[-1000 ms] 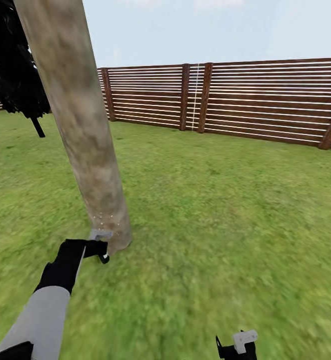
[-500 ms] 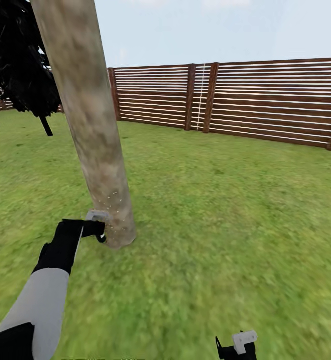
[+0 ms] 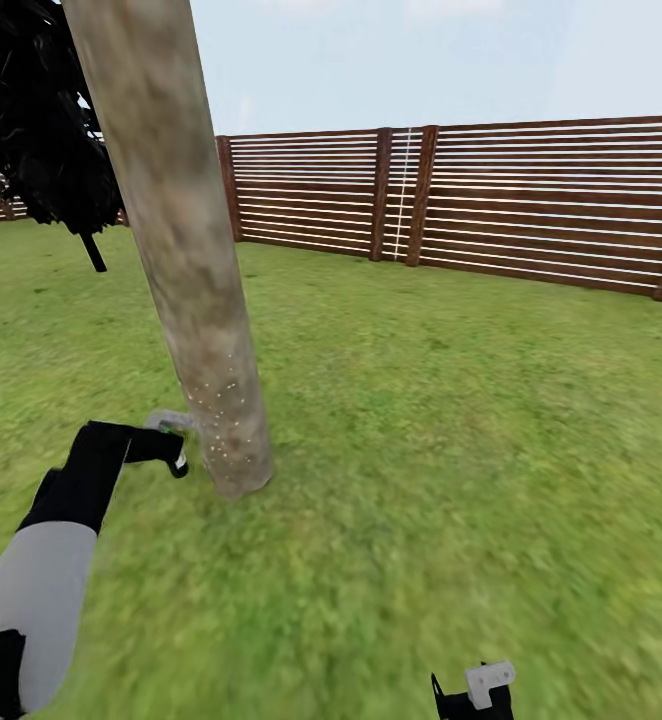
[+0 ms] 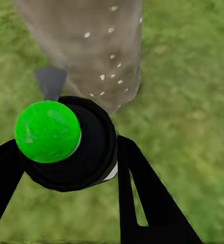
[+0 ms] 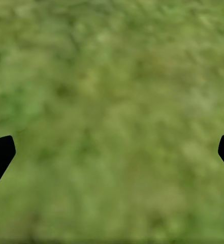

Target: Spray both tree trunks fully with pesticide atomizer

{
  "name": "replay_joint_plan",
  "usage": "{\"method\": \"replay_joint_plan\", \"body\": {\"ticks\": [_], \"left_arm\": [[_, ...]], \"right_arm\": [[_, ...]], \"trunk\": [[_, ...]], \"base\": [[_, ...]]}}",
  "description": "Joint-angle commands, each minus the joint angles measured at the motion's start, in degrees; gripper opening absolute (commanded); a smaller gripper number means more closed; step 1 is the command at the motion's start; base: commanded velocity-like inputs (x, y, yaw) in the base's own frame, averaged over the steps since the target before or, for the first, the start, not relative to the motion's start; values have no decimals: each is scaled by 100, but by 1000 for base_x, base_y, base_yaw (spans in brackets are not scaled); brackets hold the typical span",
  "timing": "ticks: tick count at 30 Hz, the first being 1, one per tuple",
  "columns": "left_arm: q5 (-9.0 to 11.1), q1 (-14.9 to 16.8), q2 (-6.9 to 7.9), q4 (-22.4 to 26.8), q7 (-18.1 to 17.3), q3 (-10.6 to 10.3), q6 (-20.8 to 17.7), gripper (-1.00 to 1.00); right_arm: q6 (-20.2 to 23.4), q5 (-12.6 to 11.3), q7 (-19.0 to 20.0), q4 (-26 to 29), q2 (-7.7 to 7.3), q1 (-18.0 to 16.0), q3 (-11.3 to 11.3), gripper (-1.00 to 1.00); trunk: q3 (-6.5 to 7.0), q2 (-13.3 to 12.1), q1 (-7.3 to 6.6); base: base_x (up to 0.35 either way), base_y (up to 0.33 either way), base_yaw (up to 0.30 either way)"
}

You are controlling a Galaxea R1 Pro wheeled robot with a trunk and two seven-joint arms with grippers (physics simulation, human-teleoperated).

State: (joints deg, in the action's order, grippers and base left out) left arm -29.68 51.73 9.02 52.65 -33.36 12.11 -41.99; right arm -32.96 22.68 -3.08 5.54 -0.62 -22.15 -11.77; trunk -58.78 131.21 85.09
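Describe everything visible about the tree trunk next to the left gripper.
The tree trunk is a smooth, round, pale grey-brown mottled column leaning slightly in the head view, rooted in the lawn. Small pale specks dot its lowest part. The left gripper holds the pesticide atomizer close beside its base.

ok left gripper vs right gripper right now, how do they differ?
Left gripper is shut on the pesticide atomizer, aimed at the tree trunk; right gripper is open, holding nothing. Left is extended beside the trunk's base; right hangs low over the lawn. Both have black fingers.
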Motion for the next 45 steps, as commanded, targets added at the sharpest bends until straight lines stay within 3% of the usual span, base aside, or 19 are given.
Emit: {"method": "replay_joint_plan", "body": {"ticks": [1,6,10,13,15,17,19,24,26,29,38,45], "left_arm": [[45,-23,52,-22,-25,-13,-2,-100],[50,-195,56,-895,-17,-14,173,-100],[44,-115,88,-1001,5,141,369,-100],[29,408,110,-1009,-1,193,315,-100],[17,534,127,-1004,11,197,287,-100],[-2,496,134,-1048,43,189,342,-100],[17,151,132,-1163,220,194,581,-100],[49,-275,65,-1286,447,203,971,-100],[43,-322,69,-1323,451,229,979,-100],[26,-339,68,-1334,453,615,989,-100],[-2,-520,56,-1500,458,621,1008,-100],[29,-782,67,-1569,461,642,1012,-100]], "right_arm": [[0,0,0,0,0,0,0,100],[0,0,0,0,0,0,0,100],[0,0,0,0,0,0,0,100],[0,0,0,0,0,0,0,100],[0,0,0,0,0,0,0,100],[0,0,0,0,0,0,0,100],[0,0,0,0,0,0,0,100],[1,0,8,0,0,0,0,100],[0,0,7,0,0,0,0,100],[0,0,9,0,0,0,0,100],[0,0,8,0,0,0,0,100],[0,1,0,0,0,0,0,100]], "trunk": [[0,0,0],[0,0,0],[0,0,0],[0,0,0],[0,0,0],[0,0,0],[0,0,0],[0,0,0],[0,0,0],[0,0,0],[0,0,0],[0,0,0]], "base": [[0,0,0],[0,0,0],[0,0,0],[0,0,0],[0,0,0],[0,0,0],[0,0,0],[0,0,0],[0,0,0],[193,73,0],[299,112,0],[27,3,0]]}}
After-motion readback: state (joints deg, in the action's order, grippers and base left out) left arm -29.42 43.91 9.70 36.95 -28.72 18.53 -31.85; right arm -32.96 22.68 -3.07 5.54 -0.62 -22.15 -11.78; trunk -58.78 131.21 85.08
